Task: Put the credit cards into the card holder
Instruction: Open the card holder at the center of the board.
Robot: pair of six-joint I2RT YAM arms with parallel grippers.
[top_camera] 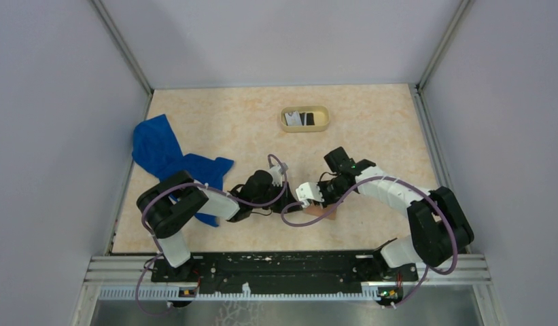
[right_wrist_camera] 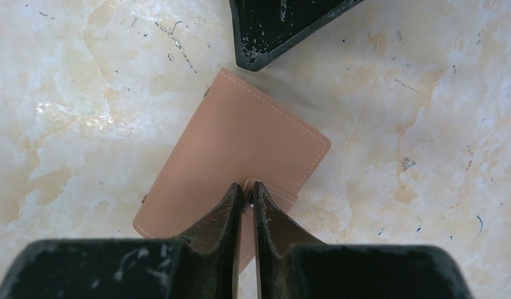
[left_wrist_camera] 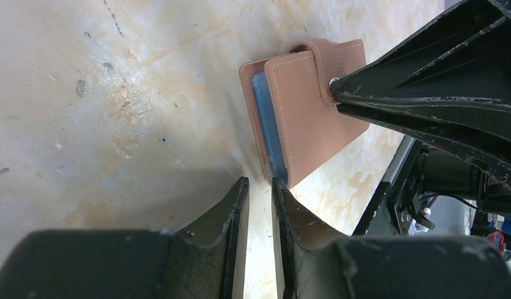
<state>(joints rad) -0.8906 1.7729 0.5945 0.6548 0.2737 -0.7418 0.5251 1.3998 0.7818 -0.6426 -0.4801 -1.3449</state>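
The right pincer [right_wrist_camera: 248, 188] pinches the closing strap [left_wrist_camera: 324, 62] of the salmon card holder [right_wrist_camera: 240, 140], its jaws all but together on that tab. The left pincer [left_wrist_camera: 260, 184] holds nothing, its jaws a narrow slit apart, and the holder's lower corner sits just beside its tips. To do this well, I'd say peel the strap back gently while the left one pins the body to the bench [top_camera: 215, 115], so the snap pops without the sleeve lifting (its blue-grey inner face peeks out along one edge). The credit cards [top_camera: 301, 119], one white and one black, lie in the oval tan tray [top_camera: 325, 122], well apart from both pincers.
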